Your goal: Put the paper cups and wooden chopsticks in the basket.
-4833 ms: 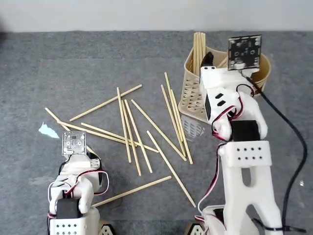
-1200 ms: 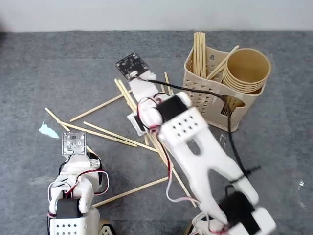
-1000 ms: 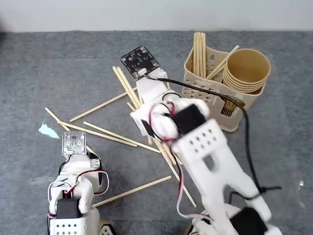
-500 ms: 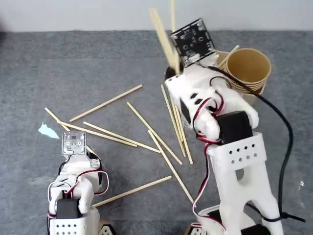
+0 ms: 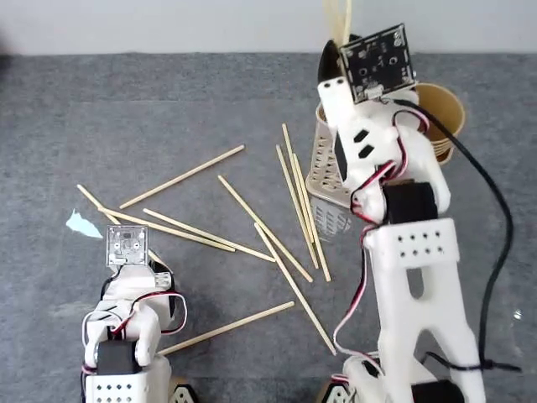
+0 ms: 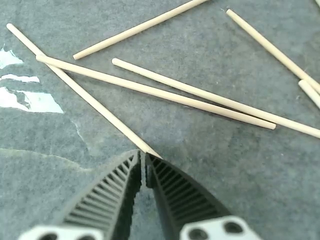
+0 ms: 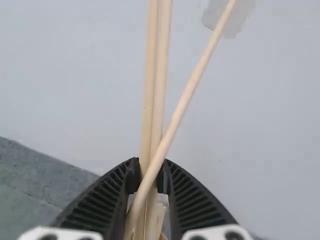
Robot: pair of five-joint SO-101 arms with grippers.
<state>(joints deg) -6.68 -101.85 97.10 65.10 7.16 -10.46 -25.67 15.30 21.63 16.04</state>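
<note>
- High view: the right claw clamps a chopstick bundle above the basket, beside the paper cups. 0.5 s ago it hung farther left.
- Left wrist view: the left claw is closed and empty, with a loose chopstick ending at its tips.
- Right wrist view: the bundle's long axis stands upright, crosswise to the claw.

The high camera looks down on the counter, arm bases at the near edge, wall beyond. The left wrist camera sits low and close, facing past the left pincer at chopsticks and a pale scrap that the high view shares. The right wrist camera faces along the right pincer to the wall.
</note>
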